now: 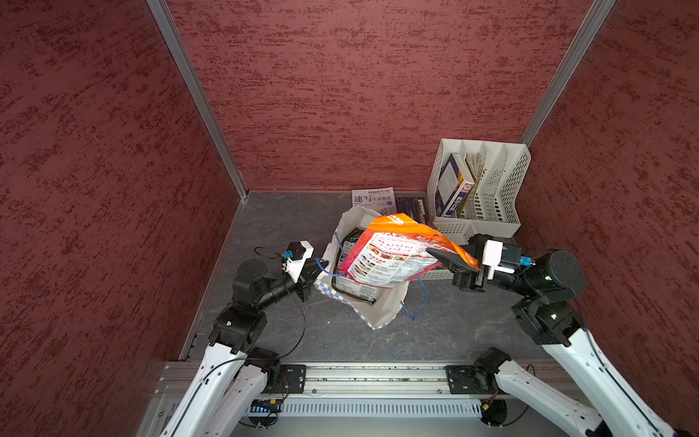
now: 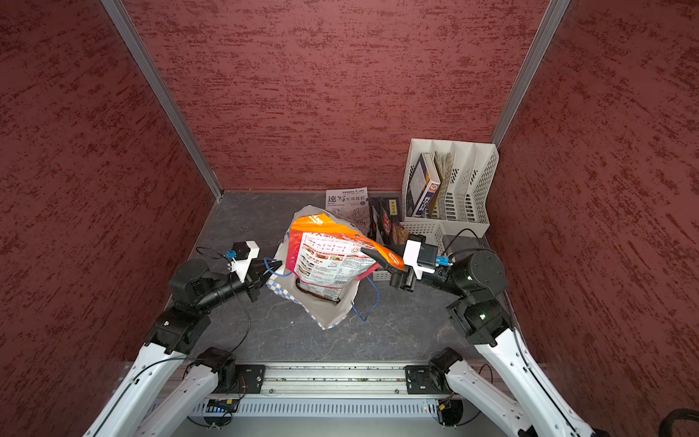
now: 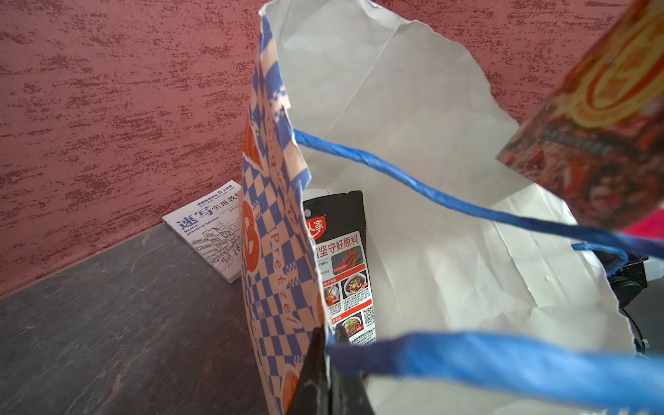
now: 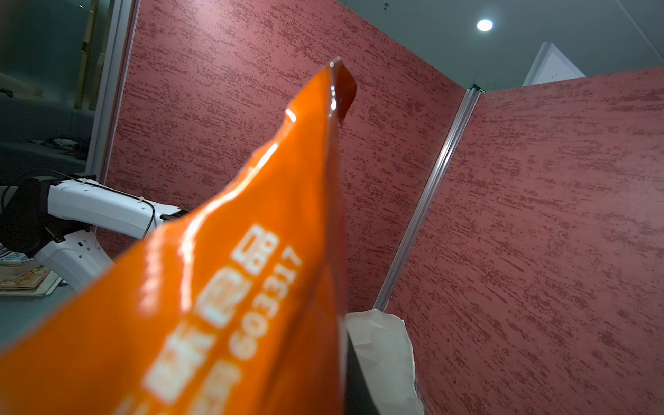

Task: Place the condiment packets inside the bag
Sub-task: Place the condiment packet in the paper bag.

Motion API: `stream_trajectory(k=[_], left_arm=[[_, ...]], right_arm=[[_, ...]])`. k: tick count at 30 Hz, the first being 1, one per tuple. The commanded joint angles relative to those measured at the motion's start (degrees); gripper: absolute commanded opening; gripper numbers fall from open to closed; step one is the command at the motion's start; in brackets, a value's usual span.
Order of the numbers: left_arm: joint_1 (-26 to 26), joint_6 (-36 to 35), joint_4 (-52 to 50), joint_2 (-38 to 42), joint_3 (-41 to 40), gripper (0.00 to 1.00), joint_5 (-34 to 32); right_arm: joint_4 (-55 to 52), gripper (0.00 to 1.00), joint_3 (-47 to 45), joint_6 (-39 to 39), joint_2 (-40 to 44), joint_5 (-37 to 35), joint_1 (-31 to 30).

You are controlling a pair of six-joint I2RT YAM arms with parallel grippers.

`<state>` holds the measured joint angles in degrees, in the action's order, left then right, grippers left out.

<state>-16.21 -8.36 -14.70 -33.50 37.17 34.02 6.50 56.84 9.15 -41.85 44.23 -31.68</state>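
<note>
Clamping the right-hand edge of a glossy orange condiment packet (image 1: pixel 393 253) (image 2: pixel 329 257) printed with white panels and food photos, the right end effector (image 1: pixel 435 252) (image 2: pixel 368 252) has its fingers clenched on the plastic and holds the pouch tilted in the air over the open mouth of the bag. Whether the pouch's low edge has crossed the rim cannot be told. In the right wrist view this orange condiment packet (image 4: pixel 233 305) fills much of the lower left of the picture. The tall paper bag (image 1: pixel 382 310) (image 2: pixel 333 310), blue-and-white checkered outside and white inside, stands near the middle of the dark grey stone-patterned desk (image 1: pixel 302 333), leaning with its mouth towards the left arm. The left end effector (image 1: pixel 319 265) (image 2: pixel 274 265) is clenched on the bag's left rim, just where a blue cord handle (image 3: pixel 395 169) is fixed, as the left wrist view shows. A black condiment packet (image 3: pixel 345 266) (image 1: pixel 352 239) with red labels stands upright inside the bag against its left wall. Beyond the bag, at the far wall, lies a white sketch booklet (image 1: pixel 372 198) (image 3: pixel 212 233), with flat dark books (image 1: pixel 410 206) just to its right. A white perforated file rack (image 1: pixel 503 181) in the far right corner holds several upright books (image 1: pixel 454 185).
</note>
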Motion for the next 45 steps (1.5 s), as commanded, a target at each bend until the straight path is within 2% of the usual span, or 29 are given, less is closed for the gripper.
stream_trajectory(k=[1, 6, 13, 24, 26, 32, 40, 45], left_arm=[[-0.4, 0.8, 8.9, 0.7, -0.2, 0.0, -0.2], [-0.7, 4.6, 13.2, 2.2, -2.6, 0.0, -1.0], [-1.0, 6.0, 9.5, -0.8, -0.4, 0.0, -2.1], [-1.1, 11.1, 4.5, -6.7, 5.0, 0.0, -7.1], [-1.1, 11.6, 4.4, -7.6, 5.5, 0.0, -7.2], [-1.1, 12.7, 2.1, -10.0, 7.6, 0.0, -6.9], [-1.1, 13.5, -4.4, -12.4, 12.0, 0.0, -6.6], [-1.0, 15.3, -8.5, -13.8, 14.1, 0.0, -8.0]], right_arm=[[1.0, 0.0, -0.3, -1.6, 1.5, -1.4, -0.5], [2.3, 0.0, -0.7, -3.0, 1.8, -1.3, -0.6], [5.4, 0.0, -1.7, -5.9, -1.4, -2.4, -1.3], [-0.7, 0.0, 0.3, -5.6, 3.6, -26.2, -1.4], [-1.3, 0.0, 1.0, -5.1, 3.3, -24.8, -1.4], [0.6, 0.0, 3.4, -9.2, -1.3, -13.5, -1.4], [1.9, 0.0, 7.2, -17.1, -8.8, -13.7, -1.4], [-1.2, 0.0, 7.3, -19.0, -11.3, -15.6, -1.4]])
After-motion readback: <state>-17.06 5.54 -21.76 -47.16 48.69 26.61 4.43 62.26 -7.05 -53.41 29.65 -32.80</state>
